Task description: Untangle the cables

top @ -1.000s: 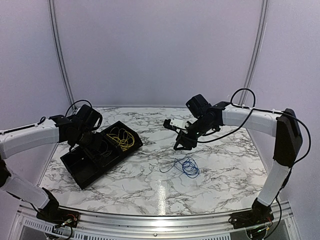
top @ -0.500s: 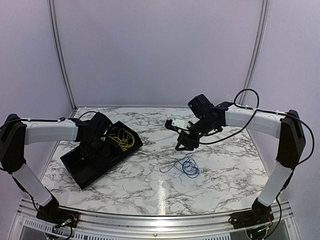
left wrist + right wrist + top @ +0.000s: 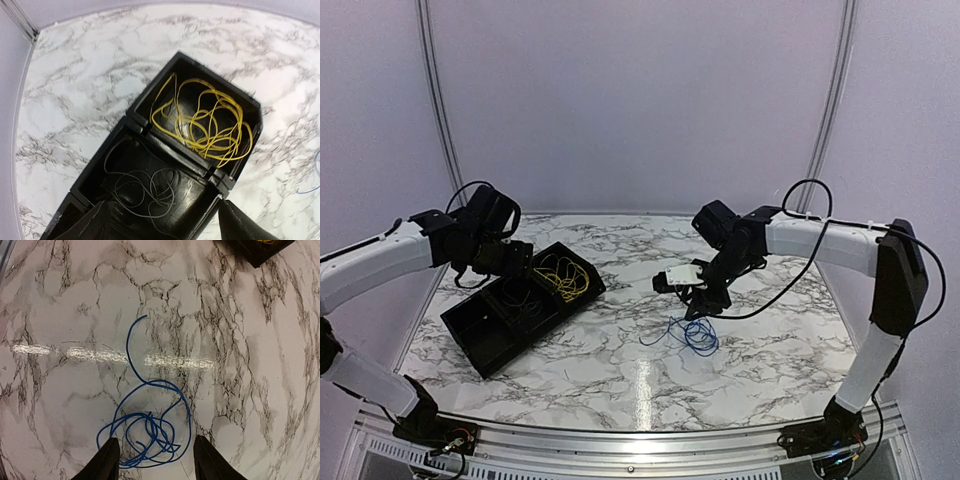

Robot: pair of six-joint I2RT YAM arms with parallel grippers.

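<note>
The yellow cable [image 3: 205,122] lies coiled in the far compartment of a black tray [image 3: 100,152]. The black cable [image 3: 145,187] lies loose in the middle compartment. My left gripper [image 3: 165,230] hovers open above that compartment with nothing between its fingers. In the top view it [image 3: 518,264] hangs over the tray's left side. The blue cable [image 3: 145,435] lies in a small tangle on the marble, one end trailing away. My right gripper [image 3: 157,462] is open just above it, a finger on each side of the coil, not touching. The top view shows this gripper [image 3: 705,300] over the blue cable [image 3: 695,335].
The black tray [image 3: 545,335] sits at an angle on the left of the marble table. Its corner [image 3: 260,250] shows at the top of the right wrist view. A stretch of blue cable [image 3: 312,175] shows at the left wrist view's right edge.
My left gripper has opened, risen out of the tray and left the black cable in the middle compartment. My right gripper has dropped down and right, over the blue cable.
</note>
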